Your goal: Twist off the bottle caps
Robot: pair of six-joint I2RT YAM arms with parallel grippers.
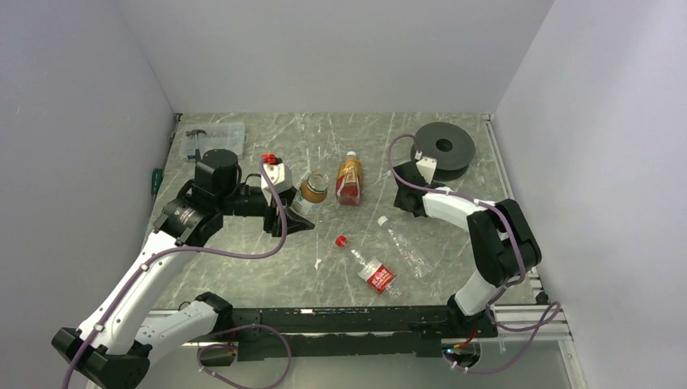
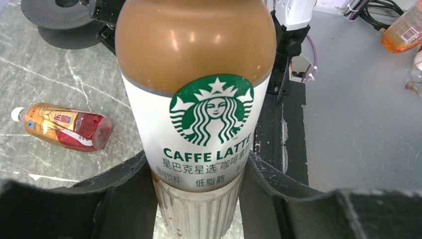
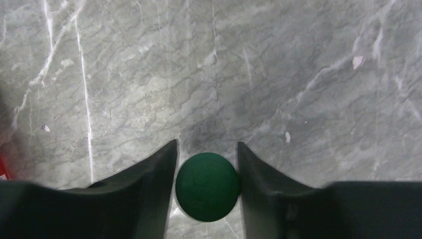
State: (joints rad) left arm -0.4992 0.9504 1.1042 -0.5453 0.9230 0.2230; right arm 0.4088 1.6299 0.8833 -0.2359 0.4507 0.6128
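We log: left pincer clamps Caffe Latte bottle low, likely bracing it against twist; right pincer opens around green cap over table, well apart from bottle. We judge cap off.

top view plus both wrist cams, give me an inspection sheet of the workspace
surface: grey marble-look table, a few small white flecks, no spill seen
job's things: latte bottle upright in the left gripper, mouth looks open from above; green cap off, in the right gripper; amber bottle, red-labelled bottle and plain bottle lie on their sides, caps on
clutter: black spool far right, clear box far left, green-handled tool at the left edge
grippers: left gripper shut on latte bottle; right gripper opening around green cap
cables: purple cables loop off both arms
surroundings: plain grey walls on three sides
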